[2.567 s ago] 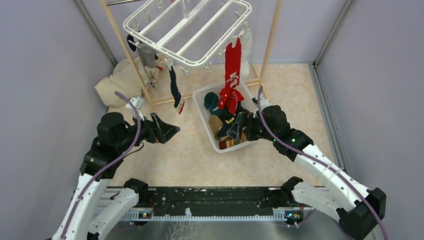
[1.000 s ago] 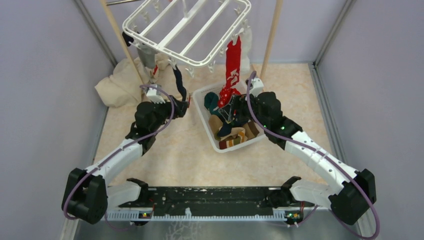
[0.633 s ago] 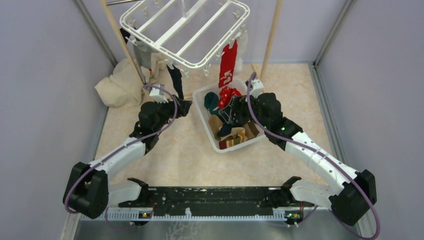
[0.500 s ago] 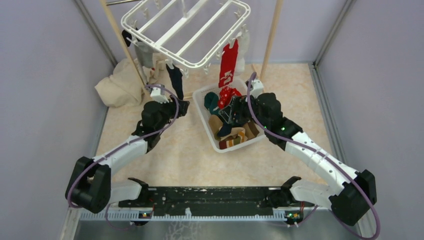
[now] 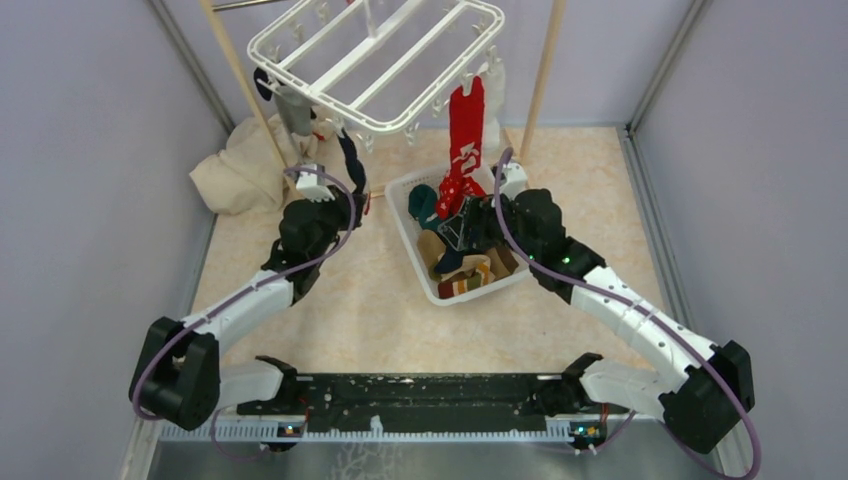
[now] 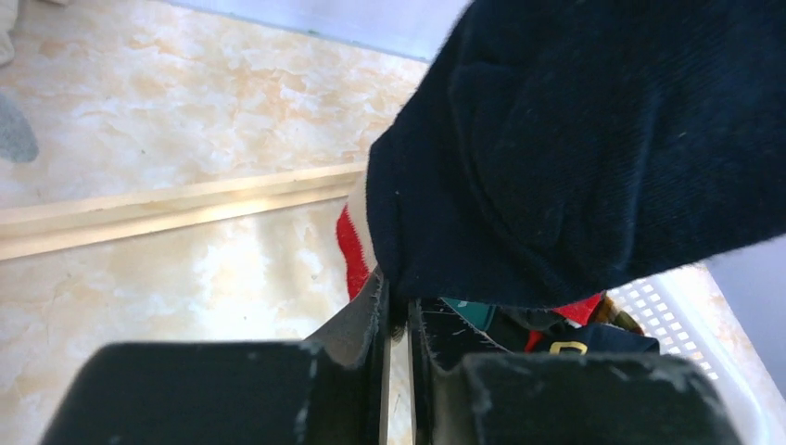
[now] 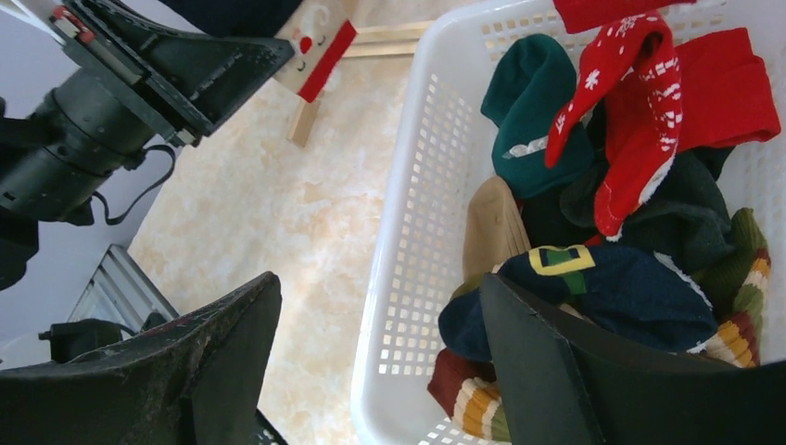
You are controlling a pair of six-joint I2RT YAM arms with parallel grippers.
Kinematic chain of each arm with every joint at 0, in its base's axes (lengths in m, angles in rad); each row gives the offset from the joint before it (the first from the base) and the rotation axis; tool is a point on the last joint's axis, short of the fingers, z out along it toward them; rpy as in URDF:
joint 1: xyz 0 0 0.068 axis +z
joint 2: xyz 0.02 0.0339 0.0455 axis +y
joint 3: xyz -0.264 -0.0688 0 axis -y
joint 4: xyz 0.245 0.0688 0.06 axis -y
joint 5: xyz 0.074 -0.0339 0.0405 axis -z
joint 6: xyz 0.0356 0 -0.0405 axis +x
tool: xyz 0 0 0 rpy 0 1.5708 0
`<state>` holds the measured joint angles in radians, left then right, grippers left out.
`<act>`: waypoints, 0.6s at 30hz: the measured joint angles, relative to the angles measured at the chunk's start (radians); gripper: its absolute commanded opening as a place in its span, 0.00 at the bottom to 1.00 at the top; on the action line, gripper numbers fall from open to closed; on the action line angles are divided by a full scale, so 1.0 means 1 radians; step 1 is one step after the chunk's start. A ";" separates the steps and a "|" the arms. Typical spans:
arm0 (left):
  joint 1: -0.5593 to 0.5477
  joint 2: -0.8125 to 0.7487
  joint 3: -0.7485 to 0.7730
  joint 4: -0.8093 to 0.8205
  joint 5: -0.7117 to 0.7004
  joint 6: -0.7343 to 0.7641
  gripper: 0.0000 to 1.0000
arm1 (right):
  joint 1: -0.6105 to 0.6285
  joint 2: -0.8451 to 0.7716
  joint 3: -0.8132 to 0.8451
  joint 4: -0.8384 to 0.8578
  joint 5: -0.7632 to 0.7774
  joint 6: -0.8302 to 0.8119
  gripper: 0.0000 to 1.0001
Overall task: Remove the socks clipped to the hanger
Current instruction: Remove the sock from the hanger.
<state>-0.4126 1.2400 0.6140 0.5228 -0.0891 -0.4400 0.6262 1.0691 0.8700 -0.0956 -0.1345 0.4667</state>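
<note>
The white hanger (image 5: pixel 375 60) hangs at the top, with a red sock (image 5: pixel 465 125), a dark navy sock (image 5: pixel 350 165) and a grey sock (image 5: pixel 293 110) clipped to it. My left gripper (image 5: pixel 352 205) is shut on the navy sock's lower end. In the left wrist view the navy sock (image 6: pixel 575 139) fills the upper right, and its edge is pinched between the near-closed jaws of the left gripper (image 6: pixel 397 311). My right gripper (image 5: pixel 462 225) stands open over the middle of the basket. In the right wrist view the right gripper (image 7: pixel 380 343) holds nothing, and the red sock (image 7: pixel 640 120) dangles over the basket.
A white slatted basket (image 5: pixel 425 280) holds several loose socks. Wooden poles (image 5: pixel 240 85) (image 5: pixel 543 65) flank the hanger, with a wooden floor strip (image 6: pixel 167 209) between them. A beige cloth heap (image 5: pixel 235 170) lies at the back left. Grey walls close in both sides.
My left gripper has shut on the navy sock's lower end after reaching down to it. The hanger and its socks have swung slightly. The right arm has moved a little, still open.
</note>
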 measured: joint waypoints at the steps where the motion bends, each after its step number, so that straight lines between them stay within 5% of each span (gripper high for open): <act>1: 0.000 -0.010 0.000 -0.001 0.000 0.001 0.08 | 0.000 0.000 -0.002 -0.002 -0.002 0.001 0.79; 3: 0.000 -0.029 0.001 -0.010 0.000 0.005 0.00 | 0.000 0.000 -0.006 -0.002 -0.004 0.004 0.79; 18: -0.014 -0.171 0.087 -0.323 -0.035 0.001 0.00 | 0.017 -0.034 0.019 -0.049 -0.017 0.008 0.74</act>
<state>-0.4267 1.0687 0.7010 0.1997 -0.1246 -0.4389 0.6434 1.0355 0.8886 -0.1448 -0.1516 0.4744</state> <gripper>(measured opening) 0.027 0.752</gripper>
